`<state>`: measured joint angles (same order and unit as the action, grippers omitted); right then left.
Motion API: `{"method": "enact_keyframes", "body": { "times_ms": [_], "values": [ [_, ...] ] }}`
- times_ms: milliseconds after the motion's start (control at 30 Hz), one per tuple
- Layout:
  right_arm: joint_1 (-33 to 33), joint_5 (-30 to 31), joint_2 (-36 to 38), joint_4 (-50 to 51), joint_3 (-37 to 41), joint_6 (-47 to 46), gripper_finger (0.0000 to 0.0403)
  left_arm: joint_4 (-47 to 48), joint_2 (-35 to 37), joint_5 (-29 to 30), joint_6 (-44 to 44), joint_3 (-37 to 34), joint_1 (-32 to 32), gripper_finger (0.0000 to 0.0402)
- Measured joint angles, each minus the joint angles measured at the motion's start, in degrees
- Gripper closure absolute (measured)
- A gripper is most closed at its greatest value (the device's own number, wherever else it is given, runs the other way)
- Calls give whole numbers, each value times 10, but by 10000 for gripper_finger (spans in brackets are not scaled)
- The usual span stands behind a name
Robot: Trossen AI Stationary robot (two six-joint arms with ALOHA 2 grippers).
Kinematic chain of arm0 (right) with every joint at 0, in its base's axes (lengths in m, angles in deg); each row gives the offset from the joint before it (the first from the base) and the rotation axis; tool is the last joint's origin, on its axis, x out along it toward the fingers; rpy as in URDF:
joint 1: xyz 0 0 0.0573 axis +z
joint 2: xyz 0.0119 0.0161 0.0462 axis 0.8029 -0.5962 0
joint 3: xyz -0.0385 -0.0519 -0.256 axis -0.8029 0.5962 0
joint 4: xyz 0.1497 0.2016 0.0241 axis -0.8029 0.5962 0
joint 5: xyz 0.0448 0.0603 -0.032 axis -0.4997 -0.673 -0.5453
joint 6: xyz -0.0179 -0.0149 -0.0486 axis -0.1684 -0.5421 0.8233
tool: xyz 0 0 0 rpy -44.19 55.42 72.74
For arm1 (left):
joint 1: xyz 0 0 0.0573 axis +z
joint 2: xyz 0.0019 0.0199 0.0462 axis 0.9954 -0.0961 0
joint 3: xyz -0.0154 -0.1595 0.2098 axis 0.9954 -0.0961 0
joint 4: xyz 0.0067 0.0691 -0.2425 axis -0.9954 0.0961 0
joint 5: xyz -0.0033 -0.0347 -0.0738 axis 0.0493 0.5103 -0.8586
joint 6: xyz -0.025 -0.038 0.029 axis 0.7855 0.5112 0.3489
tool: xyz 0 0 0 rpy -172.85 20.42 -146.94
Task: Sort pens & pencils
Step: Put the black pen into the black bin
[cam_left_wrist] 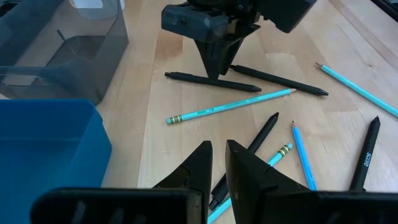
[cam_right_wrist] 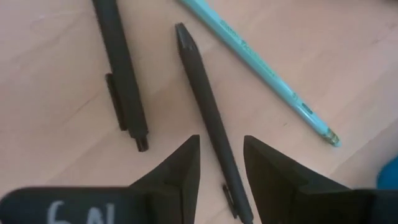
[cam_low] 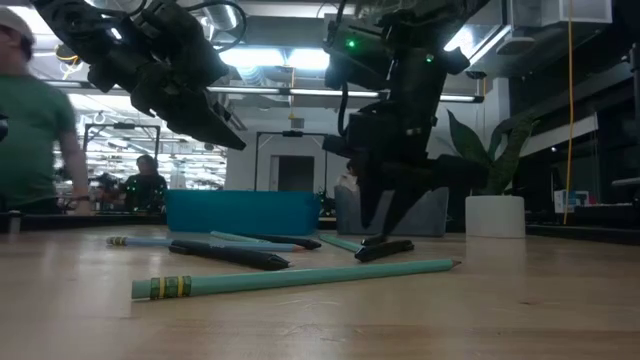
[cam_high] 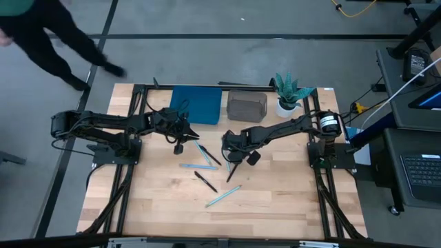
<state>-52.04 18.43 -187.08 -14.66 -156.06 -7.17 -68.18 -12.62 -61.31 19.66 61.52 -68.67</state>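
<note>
Several black pens and light-blue pencils lie flat and scattered on the wooden table [cam_high: 289, 200]. My right gripper [cam_high: 233, 162] points steeply down at mid-table, open. Its fingertips [cam_right_wrist: 180, 168] stand low on either side of one black pen [cam_right_wrist: 208, 106], near the pen's clip end. I cannot tell whether they touch it. A second pen [cam_right_wrist: 121, 74] and a pencil [cam_right_wrist: 261, 62] lie beside it. My left gripper [cam_left_wrist: 217, 155] hangs above the table near the blue bin [cam_high: 196, 103], slanting down. Its fingers show only a narrow gap with nothing in it.
The blue bin and a grey bin [cam_high: 247, 105] stand along the far edge, with a potted plant [cam_high: 287, 93] at the far right. More pens [cam_high: 205, 181] and pencils [cam_high: 222, 195] lie nearer the front. A person [cam_low: 30, 120] stands beyond the table's far left.
</note>
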Motion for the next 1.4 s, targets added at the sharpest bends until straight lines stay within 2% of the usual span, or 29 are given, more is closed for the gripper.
{"method": "enact_keyframes", "body": {
  "times_ms": [533, 700, 1033, 1400],
  "values": [
    [-11, -17, -50, 3, -5, 56, 279, 0, 0, 0, 0, 0, -1, 360],
    [-15, -26, -55, 28, -27, 28, 287, 0, 0, 0, 0, 0, -1, 360],
    [-33, -61, -57, 50, -42, -34, 375, 0, 0, 0, 0, 0, -1, 360],
    [-40, -59, -61, 46, -67, -143, 376, 0, 0, 0, 0, 0, -1, 360]
  ]
}}
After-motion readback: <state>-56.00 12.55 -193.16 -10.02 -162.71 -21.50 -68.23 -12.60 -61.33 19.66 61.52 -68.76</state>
